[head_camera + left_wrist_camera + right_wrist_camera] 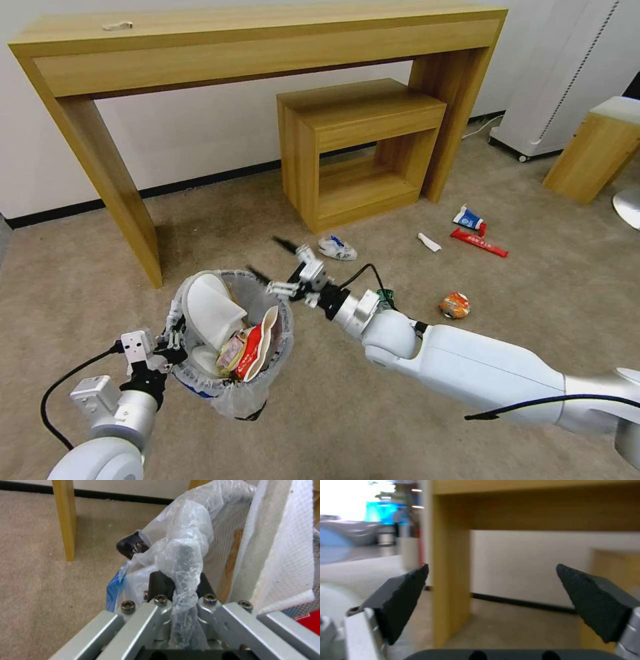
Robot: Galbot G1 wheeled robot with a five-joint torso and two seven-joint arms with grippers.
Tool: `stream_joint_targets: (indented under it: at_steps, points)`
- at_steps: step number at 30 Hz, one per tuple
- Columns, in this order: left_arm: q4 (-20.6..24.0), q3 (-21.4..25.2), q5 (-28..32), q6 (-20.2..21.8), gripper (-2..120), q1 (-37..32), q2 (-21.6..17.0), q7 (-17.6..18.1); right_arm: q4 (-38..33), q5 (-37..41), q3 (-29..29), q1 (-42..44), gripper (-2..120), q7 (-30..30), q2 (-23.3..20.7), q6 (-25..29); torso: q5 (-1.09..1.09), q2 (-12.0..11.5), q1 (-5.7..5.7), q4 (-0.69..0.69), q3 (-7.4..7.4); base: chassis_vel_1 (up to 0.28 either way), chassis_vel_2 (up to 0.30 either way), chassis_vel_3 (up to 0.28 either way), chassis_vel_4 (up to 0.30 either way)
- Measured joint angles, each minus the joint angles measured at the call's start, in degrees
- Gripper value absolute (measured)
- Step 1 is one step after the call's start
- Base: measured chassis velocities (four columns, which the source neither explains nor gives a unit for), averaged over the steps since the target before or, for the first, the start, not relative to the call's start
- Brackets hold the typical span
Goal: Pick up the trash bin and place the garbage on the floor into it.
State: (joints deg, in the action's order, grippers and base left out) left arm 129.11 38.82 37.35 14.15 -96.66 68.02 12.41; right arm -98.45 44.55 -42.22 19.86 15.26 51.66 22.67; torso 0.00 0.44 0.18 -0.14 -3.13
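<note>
The trash bin, black with a crinkled plastic liner, hangs just above the beige floor. My left gripper is shut on its rim; in the left wrist view the left gripper pinches the bag-wrapped rim. Inside lie a white slipper and a red paper bowl. My right gripper hovers open and empty over the bin's far edge. Garbage on the carpet: a crumpled wrapper, a white scrap, a red bar wrapper, a blue-white carton and an orange crumpled wrapper.
A long wooden console table stands against the wall, with a smaller wooden table tucked under its right end. A wooden block and a white appliance stand at the right. Open carpet lies in front.
</note>
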Motion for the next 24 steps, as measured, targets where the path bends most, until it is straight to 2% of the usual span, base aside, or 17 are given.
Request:
stream_joint_targets:
  at_steps: [3,4,7,15,17,24]
  points:
    - [-0.5,-0.3,-0.1,0.0,3,0.5,0.0,-0.1,-0.7,1.9,5.4,4.5,100,4.9,-2.1,-2.7,0.00,0.0,0.00,-0.01,0.00,0.000,0.000,0.000,0.000]
    - [-0.5,-0.3,-0.1,0.0,3,0.5,0.0,-0.1,-0.7,1.9,5.4,4.5,100,4.9,-2.1,-2.7,0.00,0.0,0.00,-0.01,0.00,0.000,0.000,0.000,0.000]
    - [-1.0,-0.4,-0.1,0.0,3,0.9,-0.2,-0.1,-1.4,2.7,11.6,9.1,100,10.3,-3.5,-5.1,0.01,0.0,0.00,-0.01,0.00,0.000,0.000,0.000,0.000]
    - [-1.8,-0.5,-0.1,0.0,3,1.5,-0.7,-0.2,-1.2,2.5,19.5,14.6,100,13.8,-5.1,-7.5,0.01,0.0,0.00,0.00,0.00,0.000,0.000,0.000,0.000]
    - [-2.4,-0.1,0.1,0.0,3,1.9,-1.3,-0.2,-1.0,1.5,24.2,18.2,100,15.1,-6.4,-9.1,0.00,0.0,0.00,0.00,0.01,0.000,0.000,0.000,0.000]
    - [-3.9,-0.4,0.3,0.0,3,2.7,-1.7,-0.2,0.7,-3.1,30.3,25.6,100,15.9,-7.1,-7.5,0.02,0.0,0.00,0.00,0.00,0.000,0.000,0.000,0.000]
